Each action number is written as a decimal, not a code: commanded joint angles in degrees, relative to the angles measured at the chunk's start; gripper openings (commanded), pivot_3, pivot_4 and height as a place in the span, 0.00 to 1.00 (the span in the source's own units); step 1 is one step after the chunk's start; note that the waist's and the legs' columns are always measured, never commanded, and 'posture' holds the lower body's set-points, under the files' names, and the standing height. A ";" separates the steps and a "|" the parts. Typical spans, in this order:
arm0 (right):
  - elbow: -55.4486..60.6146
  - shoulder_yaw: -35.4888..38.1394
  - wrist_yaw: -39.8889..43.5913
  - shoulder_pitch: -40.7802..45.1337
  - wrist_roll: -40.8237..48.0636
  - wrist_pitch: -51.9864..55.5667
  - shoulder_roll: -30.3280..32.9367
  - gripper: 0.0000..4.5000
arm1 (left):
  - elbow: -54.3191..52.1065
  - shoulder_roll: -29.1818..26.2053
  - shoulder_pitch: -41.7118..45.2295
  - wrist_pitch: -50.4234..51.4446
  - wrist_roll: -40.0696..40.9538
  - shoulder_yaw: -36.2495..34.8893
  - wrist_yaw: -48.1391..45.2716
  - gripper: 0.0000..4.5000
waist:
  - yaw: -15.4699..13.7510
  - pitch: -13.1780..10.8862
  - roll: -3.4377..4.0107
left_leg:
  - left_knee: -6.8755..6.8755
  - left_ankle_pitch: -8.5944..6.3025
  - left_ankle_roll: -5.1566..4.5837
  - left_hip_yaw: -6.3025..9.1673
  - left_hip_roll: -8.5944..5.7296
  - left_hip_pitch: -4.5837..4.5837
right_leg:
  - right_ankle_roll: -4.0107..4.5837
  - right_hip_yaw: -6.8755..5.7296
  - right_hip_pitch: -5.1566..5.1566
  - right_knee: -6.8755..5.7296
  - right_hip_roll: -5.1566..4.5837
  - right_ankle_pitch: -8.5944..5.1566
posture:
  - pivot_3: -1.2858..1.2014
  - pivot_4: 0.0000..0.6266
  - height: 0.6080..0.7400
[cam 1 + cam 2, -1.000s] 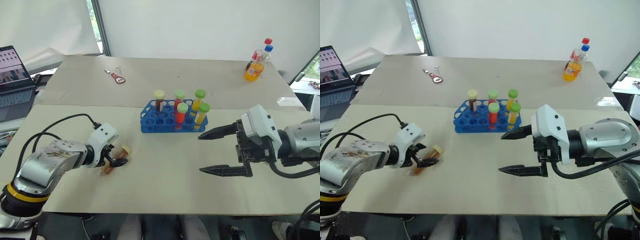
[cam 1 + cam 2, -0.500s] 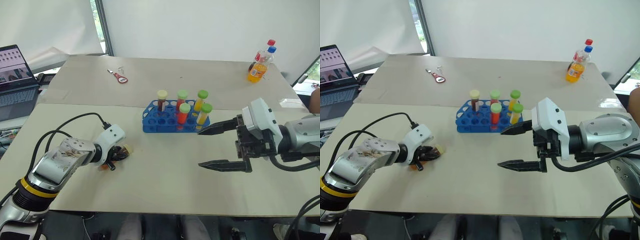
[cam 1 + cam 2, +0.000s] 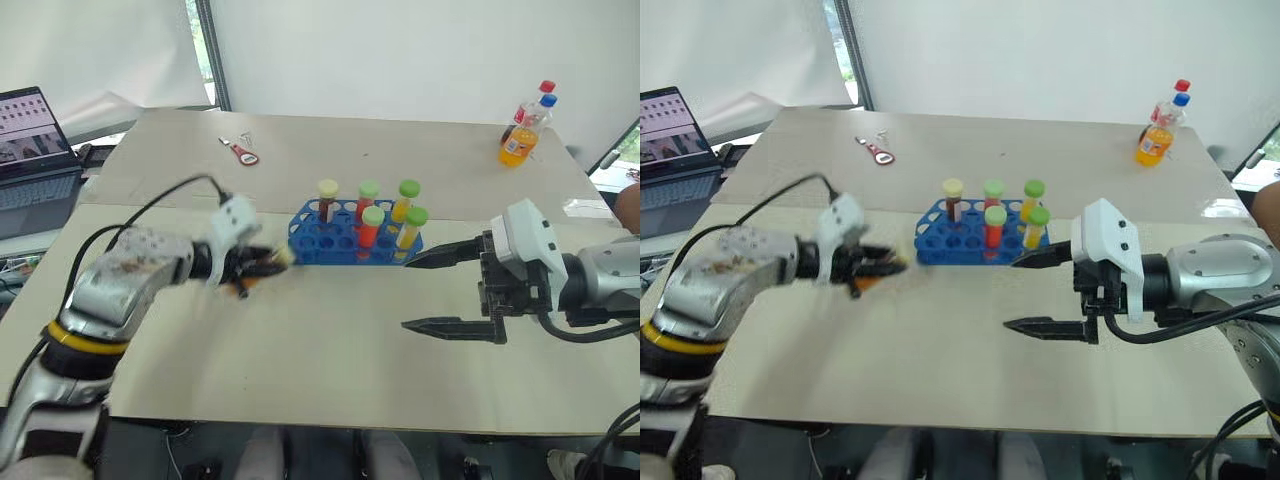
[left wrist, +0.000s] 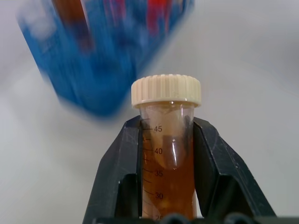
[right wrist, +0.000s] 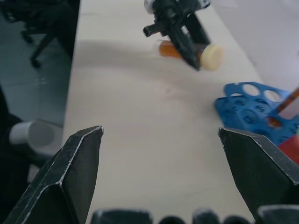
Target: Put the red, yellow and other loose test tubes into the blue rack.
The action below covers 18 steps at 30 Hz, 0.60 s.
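The left gripper [image 4: 167,154] has lifted the loose tube off the worktop [image 3: 330,340], where it lay a second ago, and has carried it to the right, so that it now hangs just off the left end of the blue rack [image 3: 352,242]. Its jaws are pinching the amber test tube [image 4: 167,163] below its cream cap [image 4: 166,90], with the cap pointing towards the rack. That looks like the pickup done and the insertion still ahead; the tube lies close to level, so it would need tipping upright before it can drop into a hole. The rack already holds five capped tubes standing upright: one cream-capped with dark contents, and four green-capped with red, orange or yellow contents. The holes at the left and near side stand open. The right gripper [image 3: 452,290] hangs to the right of the rack, jaws spread wide and holding nothing, much as before.
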<state>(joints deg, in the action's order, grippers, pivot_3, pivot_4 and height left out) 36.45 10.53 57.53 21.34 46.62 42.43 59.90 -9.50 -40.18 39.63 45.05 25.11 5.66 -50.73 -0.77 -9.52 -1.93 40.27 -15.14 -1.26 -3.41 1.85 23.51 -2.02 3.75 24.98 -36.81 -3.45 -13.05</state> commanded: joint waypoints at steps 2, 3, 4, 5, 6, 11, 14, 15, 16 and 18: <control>3.23 2.06 -7.89 0.19 0.27 0.32 -3.67 0.98 | 9.15 11.29 5.47 -11.26 0.83 -4.63 3.51 0.20 | 0.04 0.02 0.00 | 0.07 0.00 0.00 0.05 -0.01 0.05 | -0.04 0.00 0.00 0.00 0.01 0.02 | 0.52 0.24 0.95; 3.64 1.70 -9.69 0.40 0.81 2.23 -3.78 0.98 | 11.52 13.63 5.87 -14.84 0.00 -4.46 3.24 0.20 | 0.07 0.02 0.00 | 0.07 0.00 0.00 0.05 -0.02 0.09 | -0.06 0.00 0.02 0.00 -0.01 0.04 | 0.52 0.24 0.95; 3.94 1.28 -11.82 0.68 1.22 3.97 -4.06 0.98 | 13.96 15.73 6.23 -18.54 -0.90 -4.07 2.74 0.20 | 0.07 0.03 0.00 | 0.07 0.00 0.00 0.05 -0.03 0.10 | -0.06 0.02 0.02 -0.01 -0.01 0.04 | 0.52 0.24 0.95; 4.10 1.17 -13.20 0.85 1.55 4.95 -4.26 0.98 | 15.55 16.96 6.50 -20.89 -1.55 -3.78 2.34 0.20 | 0.11 0.03 0.00 | 0.07 0.00 0.00 0.05 -0.03 0.10 | -0.07 0.02 0.01 0.00 -0.01 0.04 | 0.52 0.24 0.95; 4.19 0.77 -15.29 1.21 1.08 5.67 -4.84 0.98 | 18.12 18.82 7.08 -23.15 -2.10 -3.99 2.98 0.20 | 0.20 0.02 0.00 | 0.08 0.00 0.00 0.05 -0.03 0.10 | -0.07 0.02 0.02 0.00 -0.01 0.05 | 0.52 0.24 0.95; 5.95 -0.27 -19.77 1.00 0.20 7.17 -5.84 0.98 | 31.60 25.45 10.77 -33.96 -5.37 -3.65 2.75 0.20 | 0.13 0.02 0.00 | 0.09 0.00 -0.01 0.07 -0.04 0.21 | -0.07 0.03 0.07 0.02 0.00 0.05 | 0.52 0.24 0.95; 7.19 -0.21 -21.22 0.30 0.59 7.83 -5.88 0.98 | 37.36 27.39 12.77 -38.17 -6.87 -3.90 2.64 0.20 | 0.10 0.02 0.00 | 0.10 0.00 -0.02 0.09 -0.06 0.27 | -0.12 0.03 0.07 0.09 0.00 0.08 | 0.52 0.24 0.95; 7.66 -0.08 -21.71 0.01 0.91 8.20 -5.93 0.98 | 39.23 27.91 13.36 -39.48 -7.35 -3.90 2.55 0.20 | 0.09 0.02 0.00 | 0.10 -0.01 -0.03 0.09 -0.06 0.27 | -0.13 0.04 0.06 0.09 0.00 0.09 | 0.52 0.24 0.95; 8.33 0.08 -22.25 -0.47 1.22 8.63 -5.92 0.98 | 41.12 28.56 13.93 -40.37 -7.64 -3.85 2.26 0.20 | 0.11 0.02 -0.01 | 0.10 -0.01 -0.03 0.11 -0.06 0.29 | -0.15 0.04 0.07 0.12 -0.01 0.09 | 0.52 0.24 0.95; 9.37 0.49 -23.18 -1.25 1.84 9.35 -5.86 0.98 | 44.00 29.58 14.68 -41.98 -8.20 -3.81 2.04 0.20 | 0.11 0.02 -0.01 | 0.10 -0.02 -0.05 0.12 -0.07 0.29 | -0.16 0.04 0.07 0.12 -0.01 0.10 | 0.52 0.24 0.95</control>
<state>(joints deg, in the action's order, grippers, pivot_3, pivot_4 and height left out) 43.55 9.60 35.56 20.15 47.57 51.18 53.99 33.62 -11.24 52.11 5.46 17.49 2.33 -48.26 -0.66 -9.50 -1.93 40.37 -15.16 -1.30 -3.28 1.78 23.81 -2.17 3.79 25.05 -36.69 -3.46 -12.95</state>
